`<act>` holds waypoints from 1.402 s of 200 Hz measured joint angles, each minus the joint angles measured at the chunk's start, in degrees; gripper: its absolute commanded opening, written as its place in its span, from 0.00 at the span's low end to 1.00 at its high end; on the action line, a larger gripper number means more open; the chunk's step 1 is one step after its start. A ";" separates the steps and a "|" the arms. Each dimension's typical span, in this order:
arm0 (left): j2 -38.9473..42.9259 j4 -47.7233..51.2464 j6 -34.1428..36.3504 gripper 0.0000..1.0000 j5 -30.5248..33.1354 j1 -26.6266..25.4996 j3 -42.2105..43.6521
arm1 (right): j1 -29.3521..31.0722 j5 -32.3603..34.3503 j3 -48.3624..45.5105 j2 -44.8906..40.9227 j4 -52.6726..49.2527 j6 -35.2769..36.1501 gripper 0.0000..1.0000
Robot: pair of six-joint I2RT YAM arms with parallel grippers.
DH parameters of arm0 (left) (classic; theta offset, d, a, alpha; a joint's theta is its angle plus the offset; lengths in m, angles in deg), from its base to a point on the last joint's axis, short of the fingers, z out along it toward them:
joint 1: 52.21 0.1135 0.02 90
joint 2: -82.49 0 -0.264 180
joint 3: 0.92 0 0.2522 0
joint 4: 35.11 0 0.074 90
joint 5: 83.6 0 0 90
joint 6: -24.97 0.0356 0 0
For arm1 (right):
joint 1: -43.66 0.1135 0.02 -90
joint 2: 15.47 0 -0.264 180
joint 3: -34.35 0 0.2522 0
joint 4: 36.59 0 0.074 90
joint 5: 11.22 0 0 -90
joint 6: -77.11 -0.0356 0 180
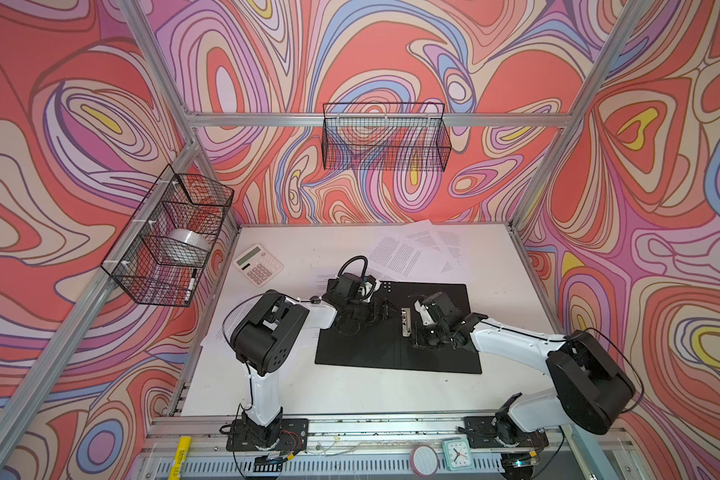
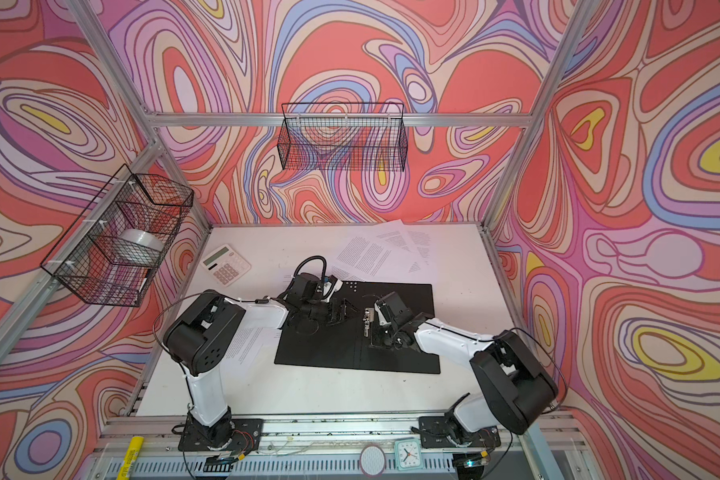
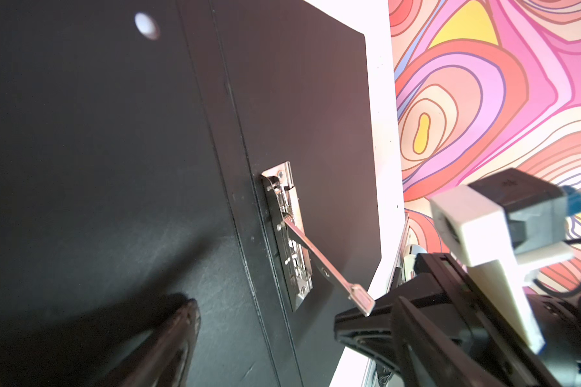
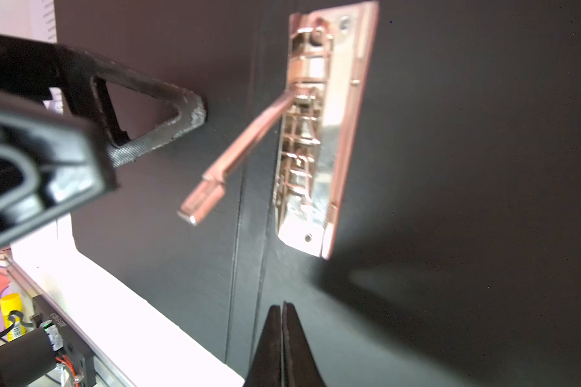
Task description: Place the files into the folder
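While the folder (image 1: 429, 353) lay open and flat in the middle of the white surface (image 1: 350, 395), black inside up, its metal clip (image 4: 312, 134) beside the spine had its lever (image 4: 235, 154) standing raised. The right pincer (image 4: 283, 321) hung close over the clip, clenched on nothing, its tips pressed together just beside the lever's end. The left pincer (image 1: 383, 312) hovered released over the folder's other half, near the spine, with nothing between its fingers (image 4: 182, 114). The files (image 1: 412, 253) lay fanned on the surface beyond the folder's far edge, and more printed sheets (image 1: 225, 328) showed under the left arm, none yet inside. Such sheets would likely prove light, limp and slippery against one another, and hard to pinch where they lay flat. A corner or an edge riding over a neighbouring sheet looked the best place to take hold, with a gentle grip so the paper did not crease. The folder seemed stiff enough to stay put while pages slid beneath the clip.
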 measured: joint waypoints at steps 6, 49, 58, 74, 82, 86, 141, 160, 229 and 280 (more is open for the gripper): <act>0.04 -0.33 -0.09 0.94 -0.09 0.00 0.13 | 0.00 -0.44 0.42 0.76 0.68 0.09 0.10; 1.20 -3.58 -1.97 1.00 -1.11 0.66 2.58 | -1.60 -2.03 4.20 4.66 3.41 0.59 0.10; 1.44 -3.72 -2.25 1.00 -1.38 0.85 2.93 | -2.16 -2.40 5.09 5.70 3.93 0.85 0.10; 1.68 -3.76 -2.60 1.00 -1.79 1.25 3.30 | -3.13 -3.41 6.60 7.80 4.72 1.42 0.10; 1.70 -3.78 -2.67 1.00 -2.08 1.42 3.41 | -3.54 -3.98 7.26 8.83 5.18 1.62 0.10; 1.75 -3.80 -2.69 1.00 -2.16 1.46 3.48 | -3.78 -4.28 7.54 9.33 5.44 1.64 0.10; 1.95 -4.76 -3.10 1.00 -2.69 1.81 4.22 | -7.63 -6.95 13.03 15.87 8.79 0.35 0.21; 2.38 -4.92 -3.67 1.00 -2.82 1.90 4.63 | -8.63 -6.62 15.91 19.04 9.92 -0.22 0.24; 9.64 8.48 -5.51 1.00 0.94 2.03 5.42 | -9.46 -4.96 17.79 17.46 8.50 1.11 0.42; 27.34 31.61 -2.93 1.00 17.22 2.10 4.81 | -7.80 -1.62 17.84 8.46 4.33 5.55 0.65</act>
